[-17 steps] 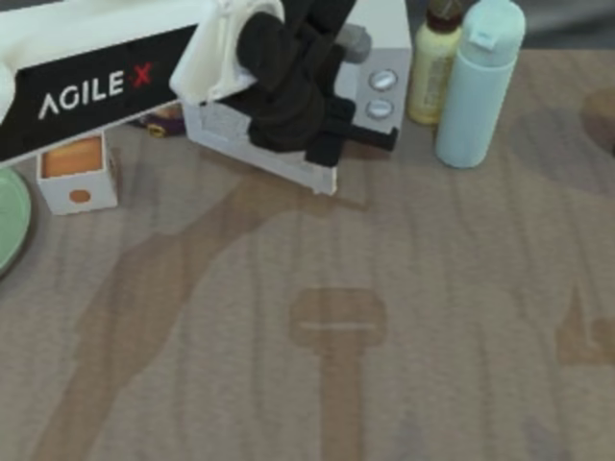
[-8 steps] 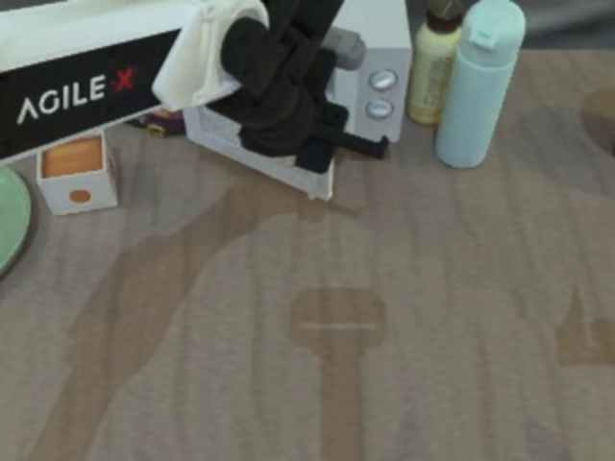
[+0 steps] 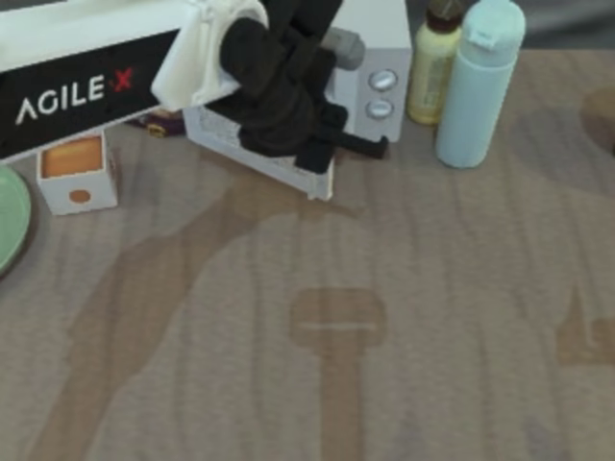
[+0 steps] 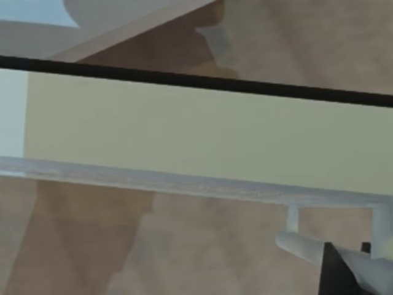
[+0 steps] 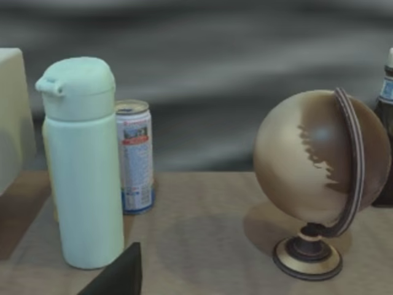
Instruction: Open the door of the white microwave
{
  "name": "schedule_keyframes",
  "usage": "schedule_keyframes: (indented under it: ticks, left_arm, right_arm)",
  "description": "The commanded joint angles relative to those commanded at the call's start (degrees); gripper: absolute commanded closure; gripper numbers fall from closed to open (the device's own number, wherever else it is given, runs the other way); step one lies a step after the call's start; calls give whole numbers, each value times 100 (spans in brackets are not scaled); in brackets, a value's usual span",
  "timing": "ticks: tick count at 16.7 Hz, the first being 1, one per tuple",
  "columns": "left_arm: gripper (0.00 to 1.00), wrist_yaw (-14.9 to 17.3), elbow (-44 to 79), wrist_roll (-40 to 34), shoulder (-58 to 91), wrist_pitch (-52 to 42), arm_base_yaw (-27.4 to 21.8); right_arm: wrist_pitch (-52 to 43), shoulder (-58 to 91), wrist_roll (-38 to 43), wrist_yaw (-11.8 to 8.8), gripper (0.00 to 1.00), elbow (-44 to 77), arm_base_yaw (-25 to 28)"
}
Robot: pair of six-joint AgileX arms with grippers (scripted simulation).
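A: Where's the flat white mesh-windowed door [image 3: 264,158]?
B: Swung partly out from the boxy white microwave [image 3: 370,58], directly beneath the left claw [image 3: 346,146], which hooks its free edge; finger state unclear.
A: Right claw?
B: Only a dark fingertip seen, at the bottom of its wrist view.

1. The table [image 3: 432,317] in front of the white microwave [image 3: 380,38] lies open across the middle and right.
2. The door [image 3: 274,158] juts out over the table, with the left gripper [image 3: 370,146] at its edge.
3. A pale green bottle [image 3: 478,82] and yellow bottle [image 3: 432,67] crowd the microwave's right side.
4. A white-and-orange cube [image 3: 77,173] and green plate [image 3: 10,216] block the left.
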Motion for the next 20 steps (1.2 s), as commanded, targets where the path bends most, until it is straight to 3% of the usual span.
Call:
schedule_keyframes:
  ticks: [12,20]
  left_arm:
    - [100,0,0,0,0,0,0]
    - [100,245,-364,424,-261,124,113]
  right_arm:
    - [0,0,0,0,0,0,0]
    - [0,0,0,0,0,0,0]
